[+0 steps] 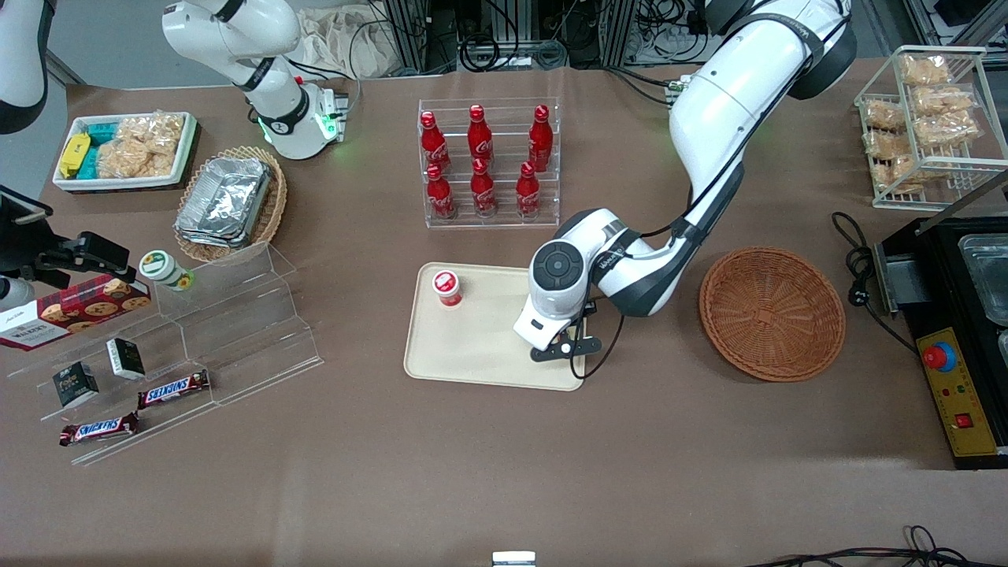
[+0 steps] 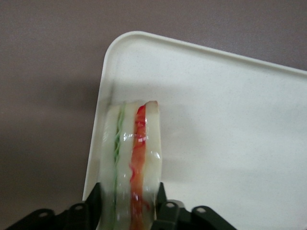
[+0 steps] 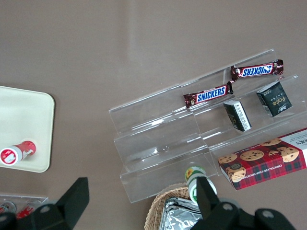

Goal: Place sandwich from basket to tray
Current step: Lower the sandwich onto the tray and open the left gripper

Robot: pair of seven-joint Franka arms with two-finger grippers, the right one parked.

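Note:
The sandwich (image 2: pixel 132 143), a pale bread wedge with a red-orange layer and a green layer, stands on edge between the black fingers (image 2: pixel 163 201) of my left gripper (image 2: pixel 128 197), which is shut on it. It is low over a rounded corner of the cream tray (image 2: pixel 230 120), near the rim. In the front view the gripper (image 1: pixel 561 346) is over the tray's (image 1: pixel 472 358) corner nearest the camera at the basket's end, and the white hand hides the sandwich. The reddish-brown basket (image 1: pixel 772 311) lies empty beside the tray, toward the working arm's end.
A small red-capped cup (image 1: pixel 447 287) stands on the tray, toward the parked arm's end. A clear rack of red bottles (image 1: pixel 488 161) is farther from the camera than the tray. A stepped acrylic shelf (image 1: pixel 236 315) with snacks lies toward the parked arm's end.

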